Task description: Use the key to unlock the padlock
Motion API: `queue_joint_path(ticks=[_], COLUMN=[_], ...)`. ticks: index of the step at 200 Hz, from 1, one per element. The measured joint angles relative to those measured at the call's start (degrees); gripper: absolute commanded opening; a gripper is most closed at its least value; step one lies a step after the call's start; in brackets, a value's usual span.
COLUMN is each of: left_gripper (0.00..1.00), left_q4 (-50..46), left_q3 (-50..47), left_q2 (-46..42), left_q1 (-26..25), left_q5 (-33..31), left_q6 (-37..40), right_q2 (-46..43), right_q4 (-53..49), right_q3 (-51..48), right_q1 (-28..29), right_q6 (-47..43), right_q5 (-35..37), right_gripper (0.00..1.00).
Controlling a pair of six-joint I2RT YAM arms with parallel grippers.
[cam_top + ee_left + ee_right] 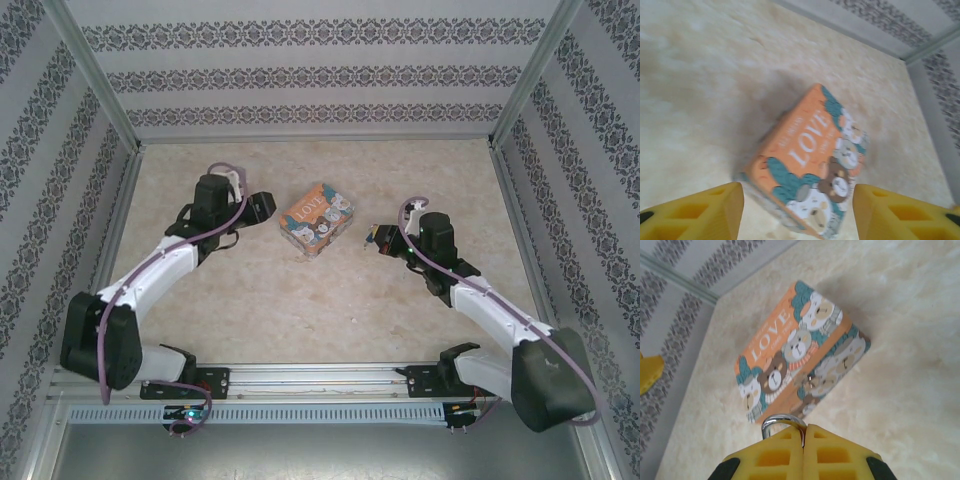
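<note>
The right claw (804, 430), fingers pressed together, pinches what we take for the padlock (771, 421) by its silvery shackle, body hidden, just short of the orange tin (790, 342) on the surface (912, 390). Opposite, the left claw (797, 196) stands spread, the tin dead ahead, lying between the 2 arms.

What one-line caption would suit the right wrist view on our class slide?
Shut right claw pinching a silvery loop, orange LOVE tin on the table beyond.
</note>
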Motion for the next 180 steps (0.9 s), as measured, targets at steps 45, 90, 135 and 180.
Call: queue_joint_path(ticks=[45,90,135,180], left_gripper=[0.69,0.72,0.77,0.85], left_q4=[2.32,4.57,5.11,5.68], left_q3=[-6.54,-11.3,-13.75,-15.8], left_q2=[-9.53,-15.61,-18.14,-20.37], left_q1=[0.44,0.7,0.81,0.81], left_q5=[-11.82,-20.24,-24.63,-26.91], left_q6=[3.63,8.04,10.86,11.67], right_q2=[-2.97,-1.77,2.86,9.51], right_q4=[-15.89,-26.91,-33.2,-38.53], right_q3=[0.61,1.81,5.07,8.98], right_q1=[2.34,5.57,8.15,10.67], right_q6=[-3.28,-3.82,-4.02,-5.57], right_q5=[0.04,0.48,1.62,3.72], right_gripper=[0.0,0.0,0.0,0.0])
